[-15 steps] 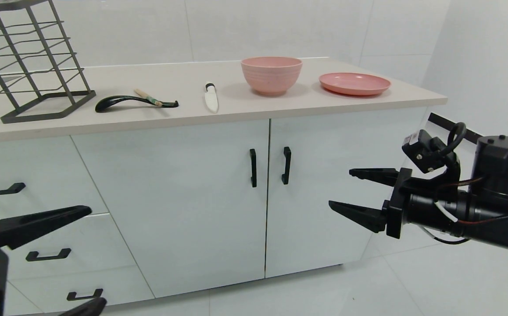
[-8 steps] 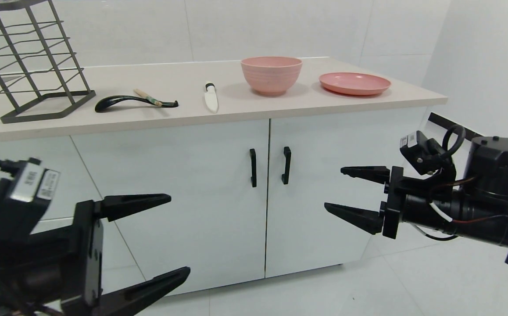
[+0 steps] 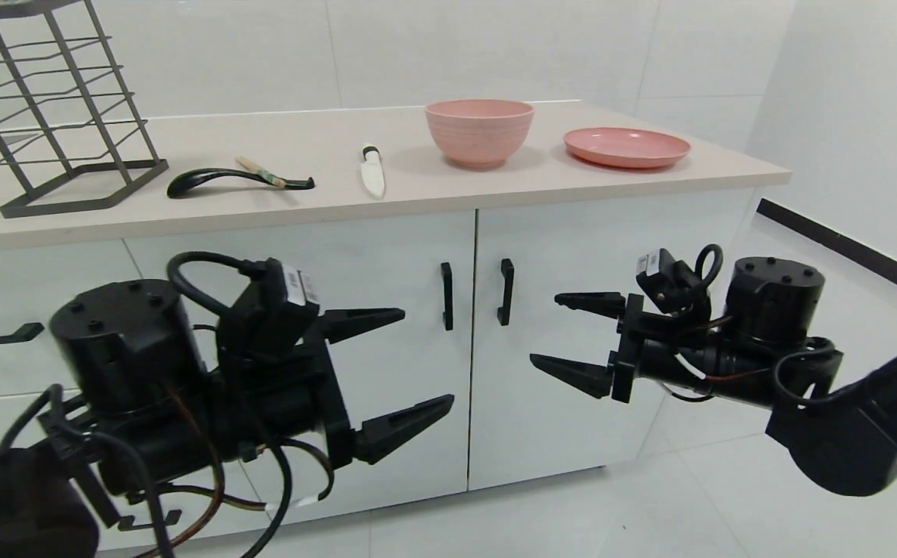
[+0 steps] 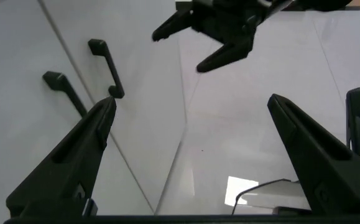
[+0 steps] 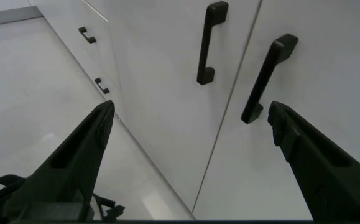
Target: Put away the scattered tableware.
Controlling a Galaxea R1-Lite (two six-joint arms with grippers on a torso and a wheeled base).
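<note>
Right now left gripper (image 3: 427,356) & right gripper (image 3: 545,328) are hanging wide open, gripping nothing, low by the cupboard doors (image 3: 386,248). Bowl (image 3: 479,130), plate (image 3: 625,147), knife (image 3: 372,172), spoon (image 3: 235,180) are lying apart up on counter (image 3: 324,143). You're prob. needing to move arms in to door handles to open the doors.

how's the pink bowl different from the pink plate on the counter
The bowl is deep with tall curved walls; the plate is shallow and nearly flat. The plate spreads wider across than the bowl. The bowl sits nearer the knife, the plate nearer the counter's right end. Both are pink, upright, and stand apart on the counter.
</note>
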